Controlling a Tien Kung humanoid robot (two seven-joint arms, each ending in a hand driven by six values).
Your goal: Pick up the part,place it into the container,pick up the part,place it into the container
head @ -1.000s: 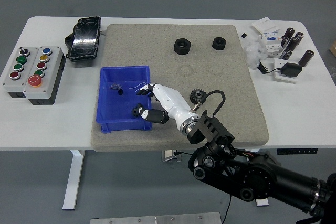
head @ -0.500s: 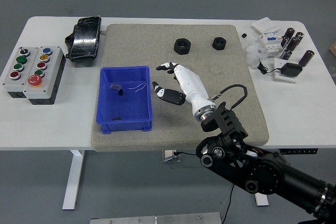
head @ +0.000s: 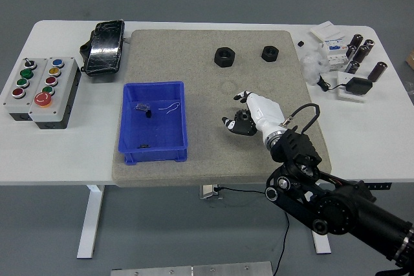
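White table under a grey mat [head: 194, 63]; we read no print anywhere (labels too small). From the head view we count two black nuts [head: 225, 57] at the mat's far side, one blue bin [head: 154, 153] left of centre, one button box [head: 40, 90] with eight buttons. Our right hand [head: 249, 116] brings its open fingers around the gear [head: 242, 121], on the mat, right of the bin and apart from it.

A white table [head: 381, 140] on white legs stands on a grey floor [head: 39, 237], evenly lit.
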